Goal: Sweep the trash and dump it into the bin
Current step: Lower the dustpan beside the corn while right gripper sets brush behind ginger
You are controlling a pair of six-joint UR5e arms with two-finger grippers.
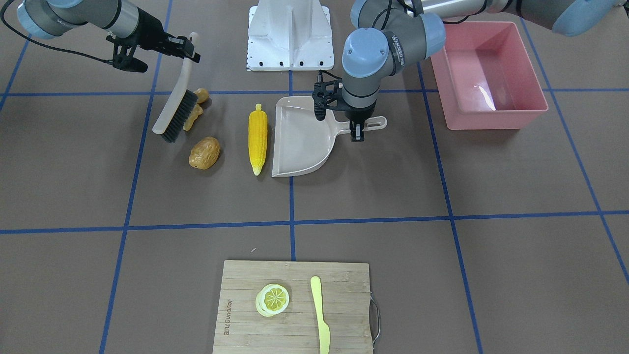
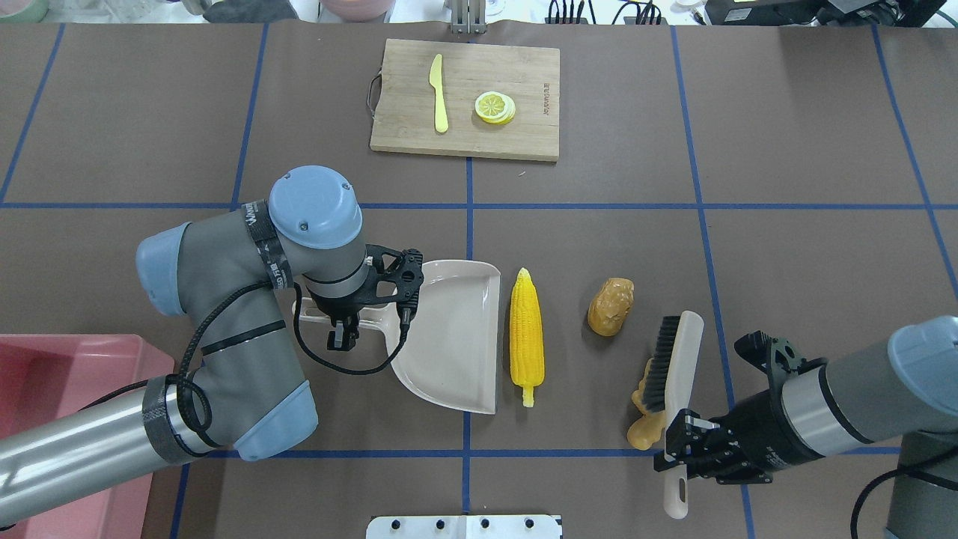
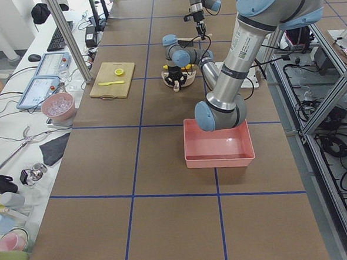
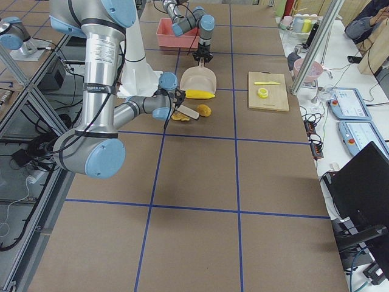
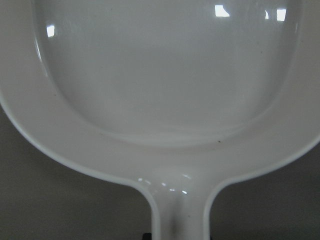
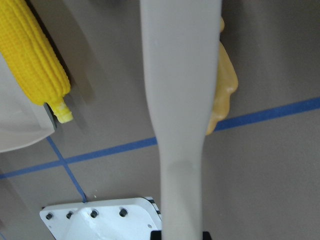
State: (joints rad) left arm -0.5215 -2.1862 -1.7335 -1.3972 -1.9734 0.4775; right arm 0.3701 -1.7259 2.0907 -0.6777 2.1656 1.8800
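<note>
While the left wrist camera gives me only the pale pan and the neck of its handle, with the fingers cut off at the bottom edge, the overhead view shows the left gripper [image 2: 343,335] clamped on the handle of the beige dustpan [image 2: 449,329]. The pan lies flat with its open lip facing the corn cob [image 2: 526,337]. The cob lies along that lip, just beside it; I cannot tell whether they touch. The potato [image 2: 611,305] sits apart on the cob's far side. The right gripper [image 2: 677,443] is closed around the handle of the hand brush [image 2: 685,352], which is tilted with its bristles above the ginger root [image 2: 645,423]. From overhead, the brush head hides most of that root, and in the right wrist view only a yellow edge shows behind the handle. The pink bin [image 1: 491,119] stands well apart on the left arm's side. It is cropped at the overhead view's corner, and the arm's elbow covers one corner in the front view.
</note>
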